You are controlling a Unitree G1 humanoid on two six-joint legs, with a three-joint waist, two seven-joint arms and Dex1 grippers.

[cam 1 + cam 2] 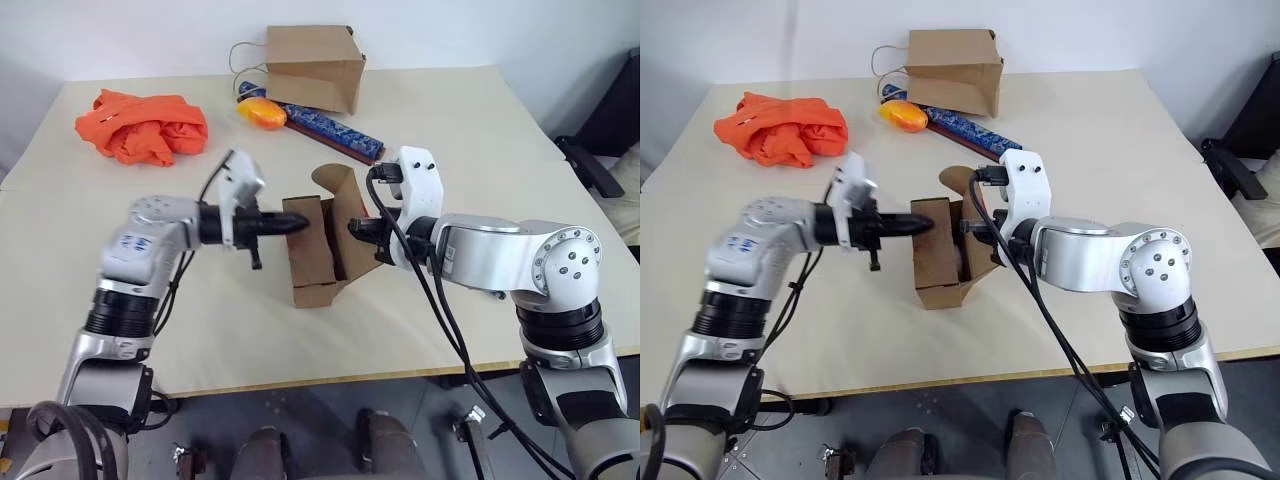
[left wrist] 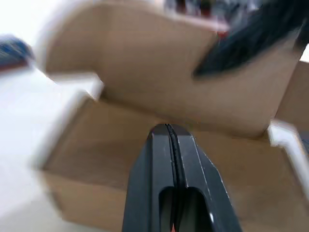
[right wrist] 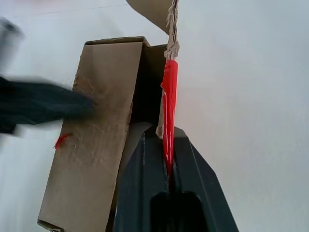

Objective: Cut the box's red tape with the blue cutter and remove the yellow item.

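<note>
The box (image 1: 318, 255) stands near the middle of the worktop (image 1: 480, 130), between both arms with its flaps open. The left gripper (image 1: 290, 226), fingers pressed together with nothing between them, has its tip against the box's left flap; in the left wrist view the cardboard is blurred. The right gripper (image 3: 169, 166) pinches the edge of the right-hand flap, with the red tape (image 3: 168, 116) running down into its closed fingers. The box's interior is dark, and its contents cannot be made out; a pale pinkish patch inside is too small to identify. Near the far edge lie an orange cloth (image 1: 143, 125), a paper bag (image 1: 315, 65), an orange-yellow oval object (image 1: 261, 112) and a blue patterned rod (image 1: 325, 128), the rod in front of the bag.
</note>
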